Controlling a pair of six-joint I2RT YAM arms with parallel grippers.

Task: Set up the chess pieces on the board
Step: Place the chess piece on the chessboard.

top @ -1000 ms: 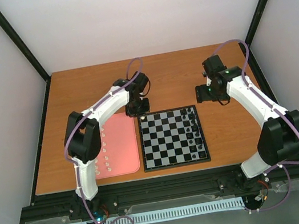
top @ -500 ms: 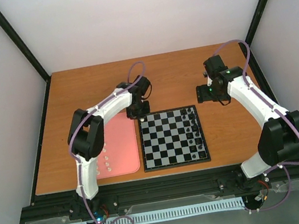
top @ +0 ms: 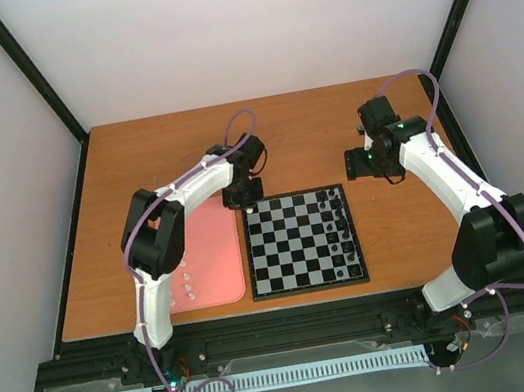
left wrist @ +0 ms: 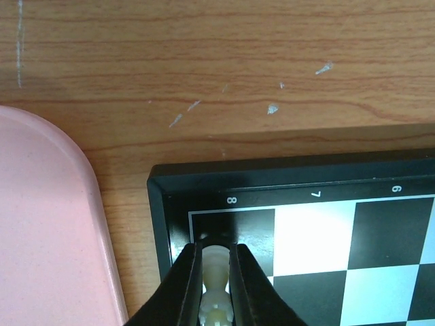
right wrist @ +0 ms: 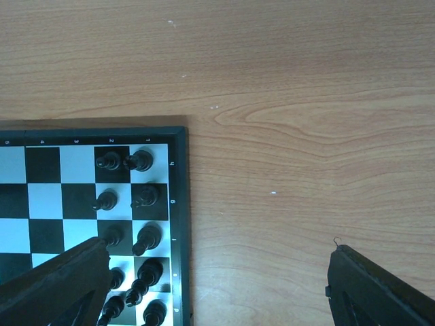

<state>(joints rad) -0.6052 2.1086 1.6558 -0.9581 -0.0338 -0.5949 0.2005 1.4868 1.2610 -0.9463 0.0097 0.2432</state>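
The board (top: pixel 309 287) lies at the table's middle, and its black border shows in the left wrist view (left wrist: pixel 272 180) and the right wrist view (right wrist: pixel 179 224). My left gripper (top: pixel 242 199) is shut on a cream chess piece (left wrist: pixel 216 275). It holds the piece over the board's far-left corner square, by the label 8, and I cannot tell whether the piece touches the board. Several more cream pieces (top: pixel 185 270) lie on the pink tray (top: pixel 217 255). My right gripper (top: pixel 358 164) is open and empty (right wrist: pixel 217 285), over bare table just past the board's far-right corner.
Black chess figures (top: pixel 343 232) fill the two right-hand columns of the board and also show in the right wrist view (right wrist: pixel 146 238). The pink tray sits against the board's left edge (left wrist: pixel 47 231). Bare wood table lies behind the board (top: pixel 303 138).
The left arm's elbow has swung slightly right while its gripper stays at the board's far-left corner with the piece. The right arm has not moved.
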